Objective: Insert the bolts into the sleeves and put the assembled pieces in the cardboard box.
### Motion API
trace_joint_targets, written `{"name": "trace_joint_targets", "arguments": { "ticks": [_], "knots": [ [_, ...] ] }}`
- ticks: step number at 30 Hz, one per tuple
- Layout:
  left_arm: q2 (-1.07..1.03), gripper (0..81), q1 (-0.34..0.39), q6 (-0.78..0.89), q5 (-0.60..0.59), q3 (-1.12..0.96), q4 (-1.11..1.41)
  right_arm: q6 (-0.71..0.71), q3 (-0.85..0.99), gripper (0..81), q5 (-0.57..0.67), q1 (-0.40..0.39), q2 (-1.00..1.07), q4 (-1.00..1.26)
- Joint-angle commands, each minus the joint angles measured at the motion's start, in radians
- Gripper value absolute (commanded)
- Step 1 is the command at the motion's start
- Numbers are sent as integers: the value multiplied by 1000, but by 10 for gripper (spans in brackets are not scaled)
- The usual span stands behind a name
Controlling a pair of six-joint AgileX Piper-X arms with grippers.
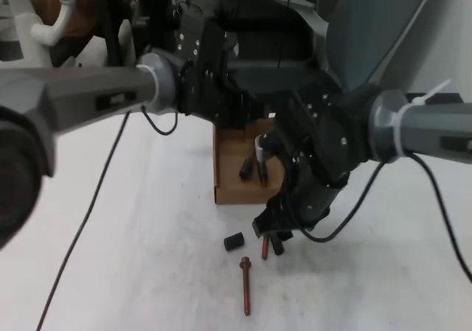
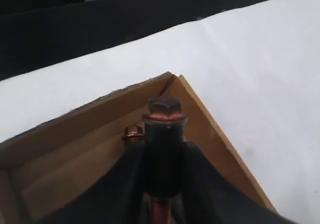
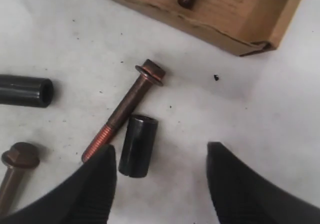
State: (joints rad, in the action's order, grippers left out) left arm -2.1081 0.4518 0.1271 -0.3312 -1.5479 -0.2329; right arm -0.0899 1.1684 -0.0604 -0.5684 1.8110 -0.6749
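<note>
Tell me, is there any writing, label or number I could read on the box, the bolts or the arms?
No text can be read anywhere.
Cardboard box: plain, no print visible.
Bolts and sleeves: no markings visible.
Dark strip on the left arm: too blurred to read.

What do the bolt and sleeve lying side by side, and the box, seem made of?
The bolt looks like copper-toned metal, dull sheen, threaded tip. The sleeve seems blackened steel, matte, hollow. The cardboard box is plain brown board, with a frayed edge.
</note>
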Motion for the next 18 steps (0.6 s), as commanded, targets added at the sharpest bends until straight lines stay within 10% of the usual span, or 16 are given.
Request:
{"name": "trace_joint_targets", "arguments": {
  "ticks": [1, 2, 7, 13, 18],
  "knots": [
    [7, 557, -6, -4, -11, -31, 23, 9, 12, 510, 21, 4, 13, -11],
    [7, 700, -6, -2, -7, -31, 31, 9, 12, 510, 21, 4, 19, -11],
    [23, 700, -18, 27, -11, -32, 36, 23, 12, 487, 21, 4, 54, -14],
    [104, 700, -34, 51, -38, -32, 28, 38, 10, 0, 21, 4, 70, -52],
    [204, 700, -49, 12, -51, -32, -116, 47, 10, 6, 21, 4, 47, -74]
  ]
}}
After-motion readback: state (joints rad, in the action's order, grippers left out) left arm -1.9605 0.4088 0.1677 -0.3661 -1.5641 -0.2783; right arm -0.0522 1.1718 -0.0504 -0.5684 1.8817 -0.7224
